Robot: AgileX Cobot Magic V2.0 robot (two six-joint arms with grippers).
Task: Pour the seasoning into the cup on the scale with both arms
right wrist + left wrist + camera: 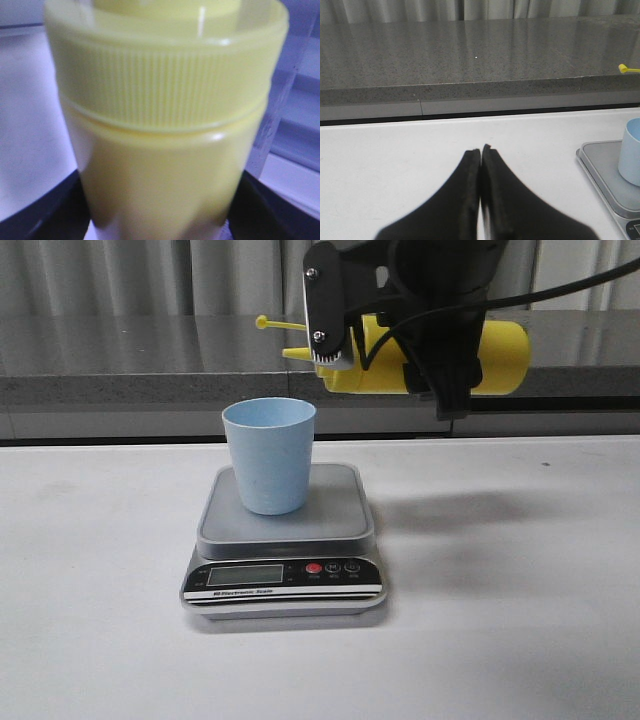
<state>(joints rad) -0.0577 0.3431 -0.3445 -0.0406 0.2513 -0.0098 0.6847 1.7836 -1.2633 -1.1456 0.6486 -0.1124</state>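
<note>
The tall opaque yellow plastic squeeze bottle (490, 358) lies nearly horizontal in the air, clamped in the black right gripper (400, 350), whose dark fingers (45, 210) press against both sides of its body just below the ribbed yellow collar (165, 85) in the right wrist view. Its pointed nozzle (298, 354) aims toward nine o'clock in the front view, and the small tethered yellow cap (262, 322) hangs out past the tip at about ten o'clock from it. At roughly seven o'clock from the nozzle, and well below it, stands the small pale blue plastic tumbler (269, 455), upright on the rounded square platform of the flat silver-grey digital kitchen scale (340, 515), toward the platform's left half. The scale's LCD display (243, 575) is too small to read (a red button (313, 568) sits just to its three o'clock side). The scale rests on the white table (520, 640). The black left gripper (480, 155) is fully closed, its two fingertips touching with nothing between them, high over the table; the tumbler and the scale lie at its three o'clock side in the left wrist view.
</note>
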